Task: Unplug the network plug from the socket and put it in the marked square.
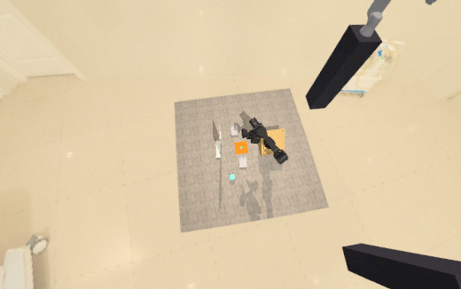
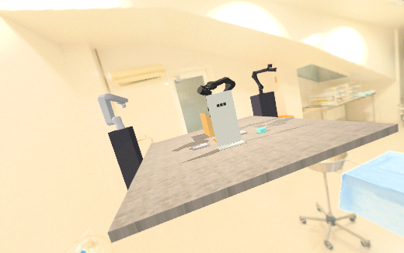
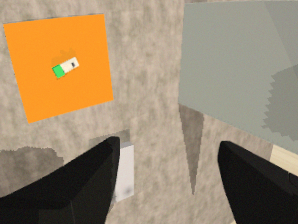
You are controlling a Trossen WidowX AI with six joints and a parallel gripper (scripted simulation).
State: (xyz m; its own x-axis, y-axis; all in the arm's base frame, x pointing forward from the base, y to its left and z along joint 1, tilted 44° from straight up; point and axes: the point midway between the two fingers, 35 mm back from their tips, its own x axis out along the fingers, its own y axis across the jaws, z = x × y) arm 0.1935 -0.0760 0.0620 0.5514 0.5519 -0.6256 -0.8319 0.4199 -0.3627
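Note:
The small white and green plug [image 3: 65, 67] [image 1: 241, 146] lies flat on the orange marked square [image 3: 40, 90] [image 1: 238, 152] on the table. My gripper [image 3: 169, 148] [image 1: 245, 132] is open and empty. It hangs above the table between the square and the upright grey panel [image 3: 233, 56] [image 1: 215, 133] [image 2: 224, 120], and touches neither. In the exterior view the black arm [image 2: 216, 84] arches behind the panel's top, and the plug and square are hidden behind the panel.
Small white fixtures [image 1: 234, 129] [image 1: 243, 162] [image 3: 125, 172] stand beside the square. A cyan block [image 1: 231, 176] [image 2: 261, 129] lies further along the table. The arm stands on a tan base [image 1: 274, 137] [image 2: 207, 123]. Dark pillars carrying robot arms stand off the table.

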